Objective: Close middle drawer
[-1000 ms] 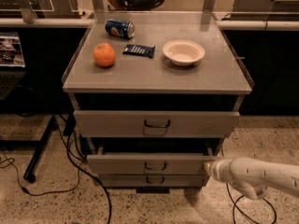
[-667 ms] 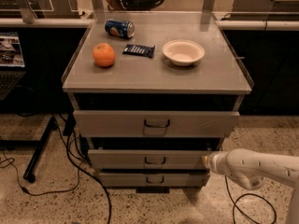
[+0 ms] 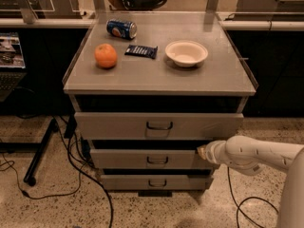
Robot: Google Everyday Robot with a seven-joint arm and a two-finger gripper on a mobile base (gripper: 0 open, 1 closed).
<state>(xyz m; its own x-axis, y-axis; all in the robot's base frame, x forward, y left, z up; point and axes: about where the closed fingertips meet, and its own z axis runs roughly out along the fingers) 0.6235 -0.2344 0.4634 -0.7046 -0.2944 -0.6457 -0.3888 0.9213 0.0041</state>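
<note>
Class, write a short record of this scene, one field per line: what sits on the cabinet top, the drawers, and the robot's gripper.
Cabinet top: orange, can on its side, dark wrapper, white bowl
Top drawer: widest front, dark gap above
Middle drawer: front showing, tray not visible
Bottom drawer: smallest front
Gripper: at the right end of the middle drawer's front

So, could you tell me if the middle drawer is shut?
Almost shut: middle drawer shows no tray, only a dark gap above; gripper at its right end.
</note>
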